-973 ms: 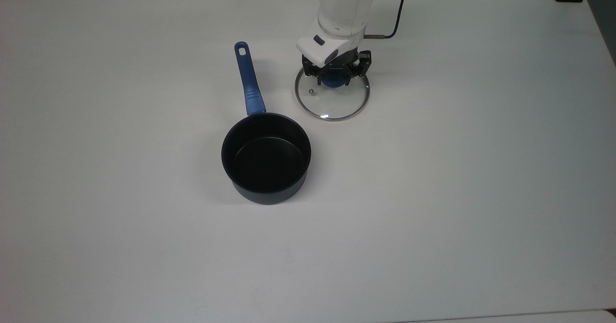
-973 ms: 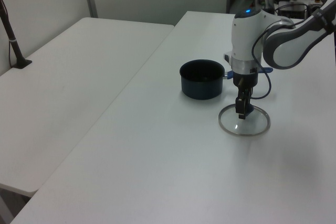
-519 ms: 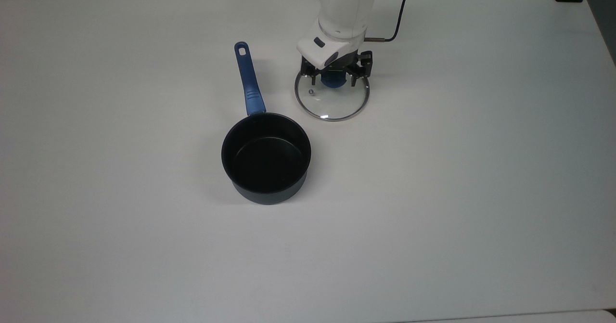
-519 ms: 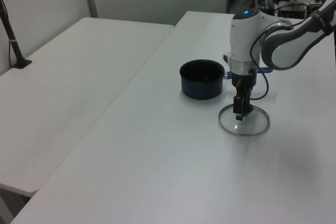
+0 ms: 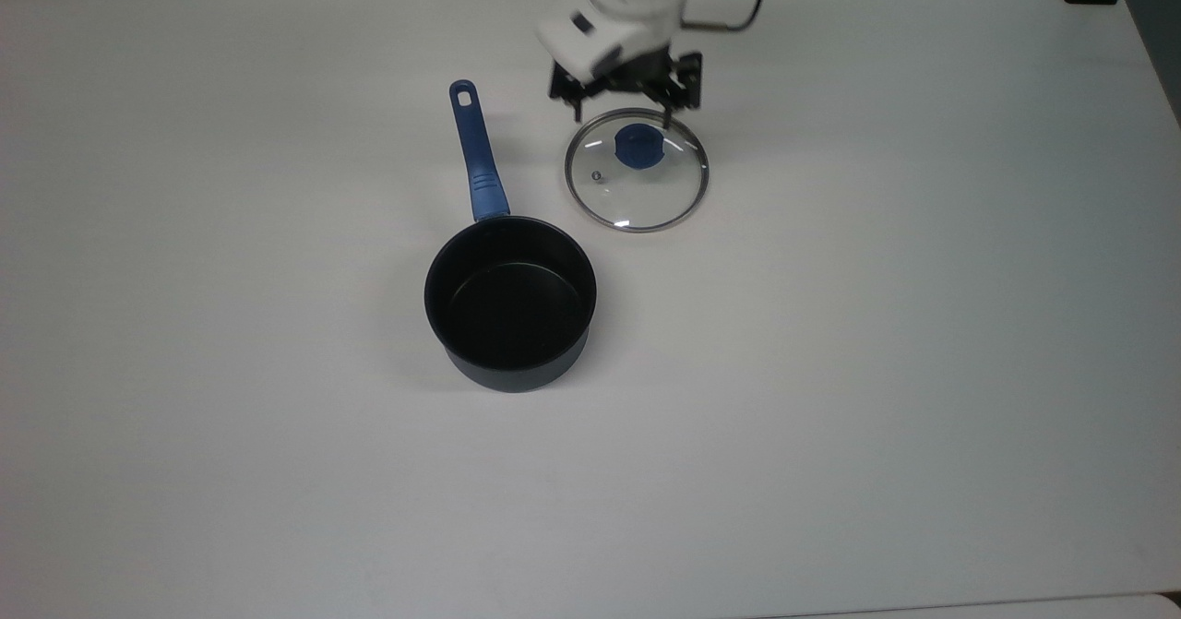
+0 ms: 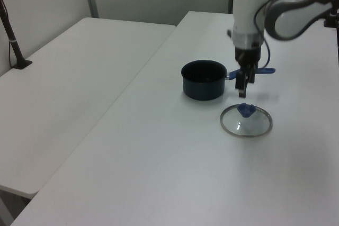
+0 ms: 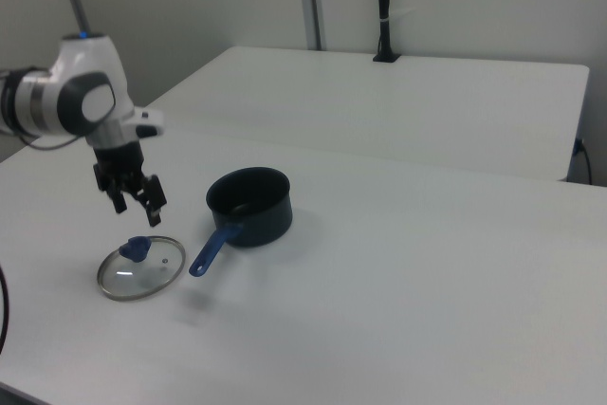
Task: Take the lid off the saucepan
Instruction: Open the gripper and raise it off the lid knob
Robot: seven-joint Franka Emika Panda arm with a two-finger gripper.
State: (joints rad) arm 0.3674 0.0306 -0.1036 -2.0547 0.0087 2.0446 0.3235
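Lid (image 5: pixel 637 170) off and flat on the table (image 5: pixel 876 342), at two o'clock from the open pan (image 5: pixel 509 301) in the top view, just clear of its rim. Gripper (image 5: pixel 620 102) empty, fingers spread wide, hanging above the lid's knob (image 5: pixel 638 148) toward twelve o'clock. Pan handle (image 5: pixel 476 156) pointing to twelve o'clock, alongside the lid at its nine o'clock. By the look of it, removal done; only retreat upward left.
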